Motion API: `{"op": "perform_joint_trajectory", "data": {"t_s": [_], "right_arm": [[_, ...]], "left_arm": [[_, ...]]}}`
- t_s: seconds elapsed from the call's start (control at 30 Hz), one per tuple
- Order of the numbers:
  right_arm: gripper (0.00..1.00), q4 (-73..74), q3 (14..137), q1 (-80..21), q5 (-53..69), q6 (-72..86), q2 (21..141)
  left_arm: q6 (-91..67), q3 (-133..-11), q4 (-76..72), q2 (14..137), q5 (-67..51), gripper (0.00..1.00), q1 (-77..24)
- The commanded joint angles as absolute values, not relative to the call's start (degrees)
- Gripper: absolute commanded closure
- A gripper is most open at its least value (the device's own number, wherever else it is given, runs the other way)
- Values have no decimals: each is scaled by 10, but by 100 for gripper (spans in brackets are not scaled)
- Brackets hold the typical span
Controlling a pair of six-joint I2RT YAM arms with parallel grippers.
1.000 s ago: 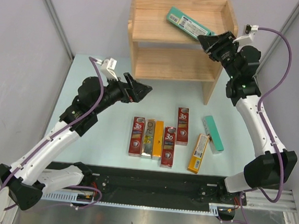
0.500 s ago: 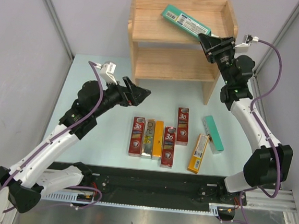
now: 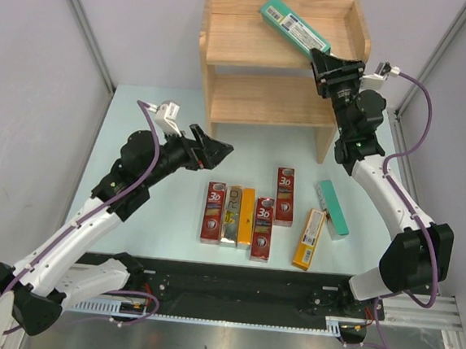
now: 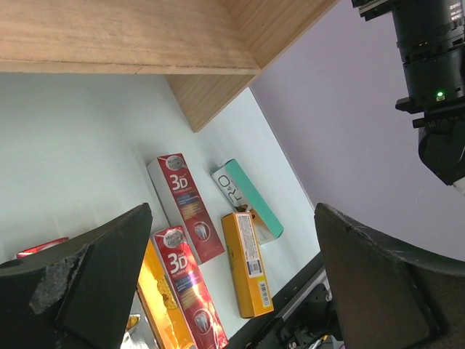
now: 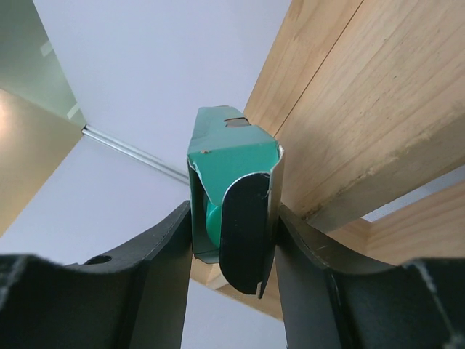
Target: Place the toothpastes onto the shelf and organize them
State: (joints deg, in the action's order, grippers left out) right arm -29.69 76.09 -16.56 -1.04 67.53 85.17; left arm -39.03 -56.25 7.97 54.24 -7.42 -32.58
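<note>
My right gripper (image 3: 328,62) is shut on one end of a teal-green toothpaste carton (image 3: 293,26). The carton lies diagonally over the top tier of the light wood shelf (image 3: 244,51), its far end near the back rim. In the right wrist view the carton's open end (image 5: 232,163) sits clamped between both fingers of the gripper (image 5: 234,225), beside the shelf's wood (image 5: 363,109). My left gripper (image 3: 219,147) hangs open and holds nothing, left of the shelf. Several cartons lie on the table: red "3D" ones (image 3: 213,212), a silver one (image 3: 231,215), orange ones (image 3: 310,239) and a teal one (image 3: 331,208).
The shelf's lower tier (image 3: 268,100) holds nothing. In the left wrist view the open left gripper (image 4: 231,218) looks down on the red (image 4: 185,203), orange (image 4: 247,262) and teal (image 4: 247,198) cartons. The shelf's right side panel (image 3: 327,142) stands close to my right arm.
My right gripper has turned almost in place, swinging the teal carton's far end toward the back rim. The left arm has drifted slightly, still open.
</note>
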Motion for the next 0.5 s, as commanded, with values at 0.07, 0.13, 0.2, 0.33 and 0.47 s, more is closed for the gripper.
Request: {"op": "perform_joint_trajectory", "data": {"t_s": [0.07, 0.13, 0.2, 0.33, 0.47], "right_arm": [[48, -318, 757, -177, -82, 661, 850], [45, -322, 758, -181, -84, 652, 850], [34, -320, 757, -185, -88, 636, 849], [17, -312, 763, -195, -98, 595, 846], [11, -301, 771, -198, -96, 565, 847]], "left_arm": [[-398, -551, 75, 524, -68, 1, -322], [-398, -549, 77, 523, -68, 0, -322], [-397, -547, 78, 519, -65, 0, -322], [-394, -543, 85, 515, -62, 0, -321], [-394, -539, 88, 512, -62, 0, -321]]}}
